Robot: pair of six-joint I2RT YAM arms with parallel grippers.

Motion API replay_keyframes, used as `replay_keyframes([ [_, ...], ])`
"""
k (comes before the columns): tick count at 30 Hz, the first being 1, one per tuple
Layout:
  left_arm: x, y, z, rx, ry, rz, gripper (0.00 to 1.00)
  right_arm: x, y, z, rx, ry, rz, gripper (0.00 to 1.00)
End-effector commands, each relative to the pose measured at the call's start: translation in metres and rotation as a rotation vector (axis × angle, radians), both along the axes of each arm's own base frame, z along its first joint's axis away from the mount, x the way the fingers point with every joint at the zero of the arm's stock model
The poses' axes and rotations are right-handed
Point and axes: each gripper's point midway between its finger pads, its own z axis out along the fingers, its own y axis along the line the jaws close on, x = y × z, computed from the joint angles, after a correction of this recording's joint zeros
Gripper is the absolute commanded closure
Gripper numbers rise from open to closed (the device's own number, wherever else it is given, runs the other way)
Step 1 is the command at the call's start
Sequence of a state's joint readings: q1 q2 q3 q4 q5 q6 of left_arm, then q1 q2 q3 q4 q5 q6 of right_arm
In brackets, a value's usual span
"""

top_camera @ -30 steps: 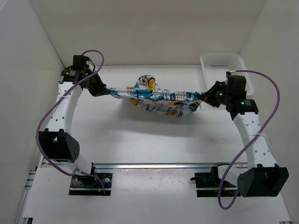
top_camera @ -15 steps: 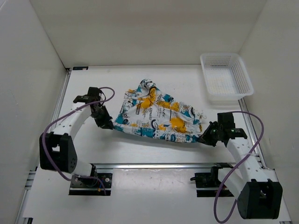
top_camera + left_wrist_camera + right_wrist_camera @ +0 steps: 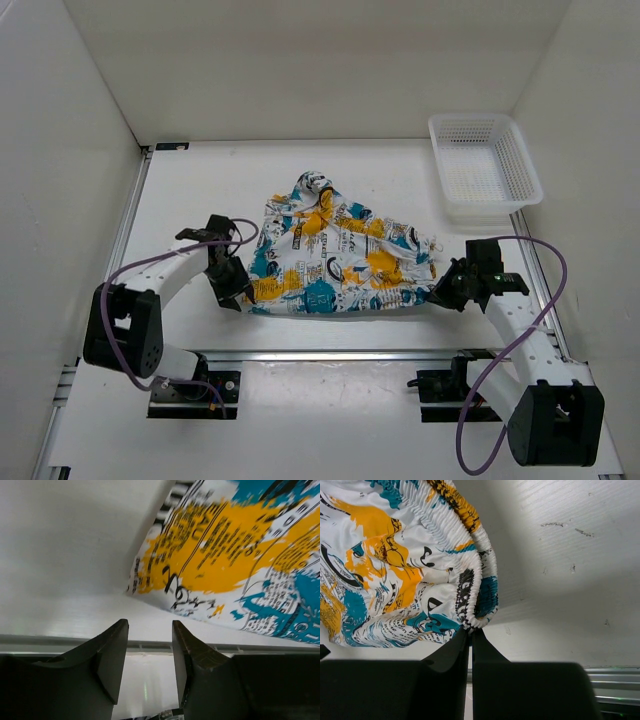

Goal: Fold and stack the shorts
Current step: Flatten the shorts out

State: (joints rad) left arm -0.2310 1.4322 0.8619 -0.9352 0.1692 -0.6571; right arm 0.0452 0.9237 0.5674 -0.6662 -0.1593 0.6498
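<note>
The shorts (image 3: 335, 262), white with teal, yellow-orange and black print, lie spread on the table (image 3: 330, 170) between the arms. My left gripper (image 3: 243, 291) sits at their left corner with its jaws parted and nothing between them; in the left wrist view the shorts (image 3: 235, 555) lie just beyond the gripper (image 3: 150, 630), apart from it. My right gripper (image 3: 440, 290) is shut on the gathered waistband at the right corner. The right wrist view shows that elastic edge of the shorts (image 3: 475, 605) pinched at the tips of the gripper (image 3: 470, 631).
A white mesh basket (image 3: 484, 168) stands at the back right corner. White walls (image 3: 60, 150) close in the table on the left, back and right. A metal rail (image 3: 330, 353) runs along the near edge by the arm bases.
Both arms have brought the shorts down from hanging stretched in the air, and they now lie on the table nearer the front. The left gripper has let go of its corner and opened.
</note>
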Motion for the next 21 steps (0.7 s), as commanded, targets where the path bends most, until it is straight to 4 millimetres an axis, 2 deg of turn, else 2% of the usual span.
replay_keyframes([
  [1, -0.005, -0.006, 0.009, -0.011, -0.054, 0.072, 0.49, 0.016, -0.003, 0.015, -0.012, -0.064, -0.006, 1.00],
  [5, -0.013, -0.008, 0.003, 0.000, -0.036, 0.135, 0.49, 0.016, -0.003, 0.015, -0.012, -0.064, -0.006, 1.00],
  [9, 0.002, -0.014, -0.007, 0.011, -0.057, 0.126, 0.44, 0.016, -0.005, 0.015, -0.025, -0.067, -0.003, 1.00],
  [13, 0.021, -0.016, -0.030, 0.064, -0.022, 0.107, 0.46, 0.016, -0.005, 0.016, -0.024, -0.076, -0.003, 1.00],
  [15, 0.030, -0.018, -0.036, 0.089, -0.020, 0.090, 0.51, 0.018, -0.005, 0.020, -0.024, -0.085, -0.003, 1.00],
  [17, 0.039, -0.023, -0.040, 0.093, -0.012, 0.071, 0.72, 0.020, -0.005, 0.023, -0.028, -0.096, 0.005, 1.00],
  [18, 0.044, -0.025, -0.037, 0.088, -0.024, 0.071, 0.90, 0.023, -0.006, 0.026, -0.036, -0.107, 0.000, 1.00],
  [20, 0.056, -0.030, -0.023, 0.069, -0.053, 0.059, 0.90, 0.029, -0.006, 0.033, -0.040, -0.125, 0.008, 1.00],
  [21, 0.057, -0.023, -0.013, 0.108, -0.061, 0.065, 0.90, 0.032, -0.006, 0.038, -0.040, -0.137, 0.008, 1.00],
])
